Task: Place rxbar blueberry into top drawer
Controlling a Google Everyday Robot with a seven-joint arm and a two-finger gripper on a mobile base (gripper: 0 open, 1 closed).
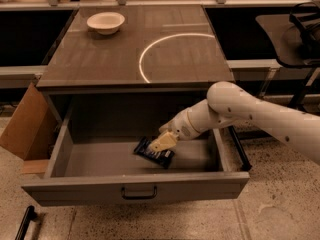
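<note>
Closest to me, low at 7 o'clock, one dark rod [25, 222] lies on the speckled floor. Just past it is the one drawer [75, 193], pulled well out from under the table. Its grey front panel runs nearly the table's width, and a single dark curved handle [139, 193] sits centred on it at 6 o'clock.

Inside the drawer there is one bar [150, 152] in a dark wrapper with pale print. It sits a little right of the drawer's middle, tilted, with its lower edge down near the drawer floor. I cannot tell whether it touches the floor. The gripper [160, 144] is down in the drawer too. Its two tan fingers [165, 140] are wide open by the bar's upper edge and no longer hold it.

One white arm [260, 118] reaches in from 3 o'clock over the drawer's right wall, its wrist pointing toward 8 o'clock. One black rail [239, 149] runs along the outside of that wall.

At 9 o'clock, one cardboard flap [22, 129] leans beside the drawer's left wall.

Beyond is the one brown table [100, 64]. One pale ring [150, 46] is marked on its right half, and its far side is faint. At 11 o'clock, near the table's far left corner, stands one white bowl [105, 22], well apart from the ring.
</note>
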